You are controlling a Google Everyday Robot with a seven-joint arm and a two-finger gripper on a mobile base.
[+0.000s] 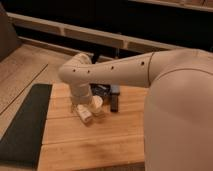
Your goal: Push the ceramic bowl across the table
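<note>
The black ceramic bowl [103,90] sits on the light wooden table [95,145], mostly hidden behind my arm. My gripper [85,113] is well above the tabletop, just in front and to the left of the bowl, next to a small white cup [97,103]. I cannot tell whether it touches the bowl.
A flat black bar [115,98] lies right of the bowl. A dark grey mat [25,122] covers the table's left side. My arm [125,72] spans the view from the right, hiding the table's right part. A dark shelf and rail run behind the table.
</note>
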